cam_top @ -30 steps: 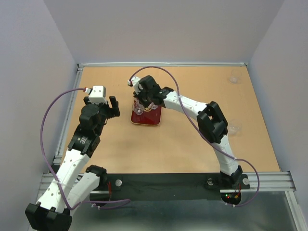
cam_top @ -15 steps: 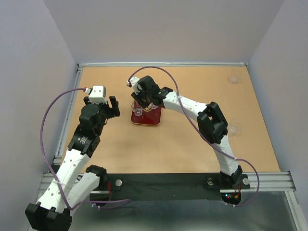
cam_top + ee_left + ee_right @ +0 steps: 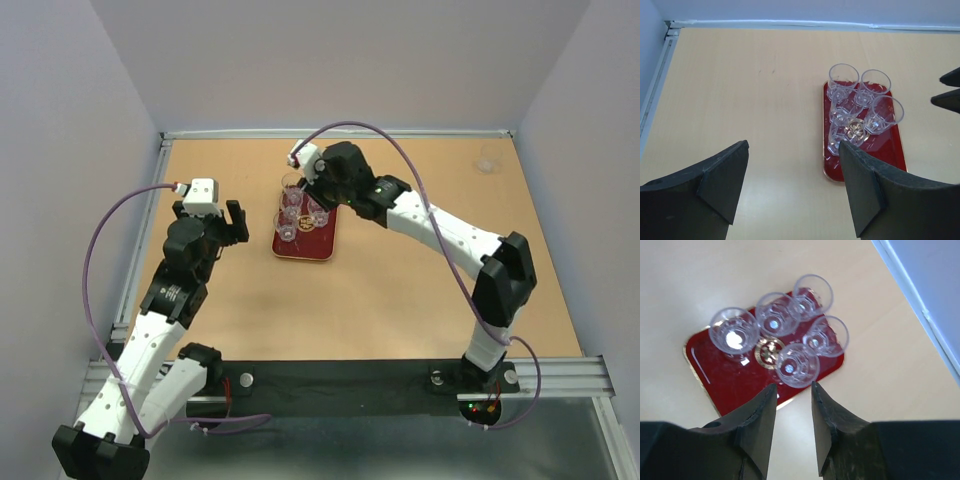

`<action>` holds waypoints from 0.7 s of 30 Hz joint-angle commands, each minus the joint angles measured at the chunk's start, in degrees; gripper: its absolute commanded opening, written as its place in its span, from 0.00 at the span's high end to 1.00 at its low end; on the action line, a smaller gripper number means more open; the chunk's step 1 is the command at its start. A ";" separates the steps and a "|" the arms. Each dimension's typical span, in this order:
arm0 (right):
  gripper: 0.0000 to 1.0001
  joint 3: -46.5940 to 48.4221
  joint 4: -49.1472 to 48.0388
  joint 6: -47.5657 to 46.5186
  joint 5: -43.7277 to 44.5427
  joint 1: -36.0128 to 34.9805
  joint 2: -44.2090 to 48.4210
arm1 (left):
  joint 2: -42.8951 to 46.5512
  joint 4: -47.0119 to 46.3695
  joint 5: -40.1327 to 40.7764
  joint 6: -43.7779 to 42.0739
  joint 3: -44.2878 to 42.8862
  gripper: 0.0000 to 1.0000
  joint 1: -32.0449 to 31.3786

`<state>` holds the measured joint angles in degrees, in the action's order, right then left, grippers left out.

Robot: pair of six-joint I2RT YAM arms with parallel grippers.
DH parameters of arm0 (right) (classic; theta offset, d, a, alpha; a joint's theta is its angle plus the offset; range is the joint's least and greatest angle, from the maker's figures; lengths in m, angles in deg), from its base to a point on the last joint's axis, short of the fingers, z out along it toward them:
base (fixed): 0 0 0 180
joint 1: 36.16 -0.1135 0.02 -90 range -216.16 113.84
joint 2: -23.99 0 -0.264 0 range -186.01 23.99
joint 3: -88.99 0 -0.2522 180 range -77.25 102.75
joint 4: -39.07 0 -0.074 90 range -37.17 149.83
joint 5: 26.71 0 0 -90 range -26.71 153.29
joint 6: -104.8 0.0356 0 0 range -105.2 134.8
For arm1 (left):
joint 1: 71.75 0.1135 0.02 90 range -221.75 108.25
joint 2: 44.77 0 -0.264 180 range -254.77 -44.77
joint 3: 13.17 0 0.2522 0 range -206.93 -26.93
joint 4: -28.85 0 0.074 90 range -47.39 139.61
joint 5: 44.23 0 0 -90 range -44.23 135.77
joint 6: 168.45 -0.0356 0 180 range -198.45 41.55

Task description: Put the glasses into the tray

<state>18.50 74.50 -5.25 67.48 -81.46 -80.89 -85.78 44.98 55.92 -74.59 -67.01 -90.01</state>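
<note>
Several clear glasses stand upright, close together, on the dark red tray. In the top view the tray lies mid-table with the glasses on its far half. My right gripper hovers above the tray's far right edge, open, with nothing between its fingers. It is just clear of the nearest glass. One more glass stands alone at the far right corner. My left gripper is open wide over bare wood to the left of the tray.
The wooden table has a raised rail along its far edge and grey walls on three sides. The right arm's elbow reaches over the right half of the table. The black mounting bar runs along the near edge.
My right gripper has opened and let go of a glass, which now stands on the tray. It has drawn back up and to the right. The left arm has not moved.
</note>
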 commanded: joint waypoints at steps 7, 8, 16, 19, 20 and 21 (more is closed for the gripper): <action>0.61 -7.50 -1.19 1.32 -6.18 20.58 7.58 | 2.08 -3.25 -0.13 -0.61 0.44 0.17 -0.02; 0.60 -8.20 -1.37 1.77 -6.99 24.78 7.67 | 2.17 -3.25 -0.22 -0.61 0.44 0.17 -0.02; 0.61 -6.98 -1.63 5.98 -8.67 41.42 3.47 | 2.61 -3.34 -0.66 -0.52 0.61 0.16 -0.02; 0.61 -3.30 -1.63 6.78 -8.41 46.25 0.30 | 2.69 -3.34 -1.01 -0.43 0.61 0.16 -0.02; 0.61 -2.33 -1.55 6.87 -7.80 48.09 -2.15 | 2.69 -3.43 -1.01 -0.52 0.61 0.16 -0.02; 0.61 -1.10 -1.54 6.78 -7.35 48.81 -3.39 | 2.69 -3.43 -0.84 -0.43 0.70 0.16 -0.02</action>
<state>12.01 74.68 -0.25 60.20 -36.28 -79.43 -83.99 44.93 55.24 -74.59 -67.01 -90.01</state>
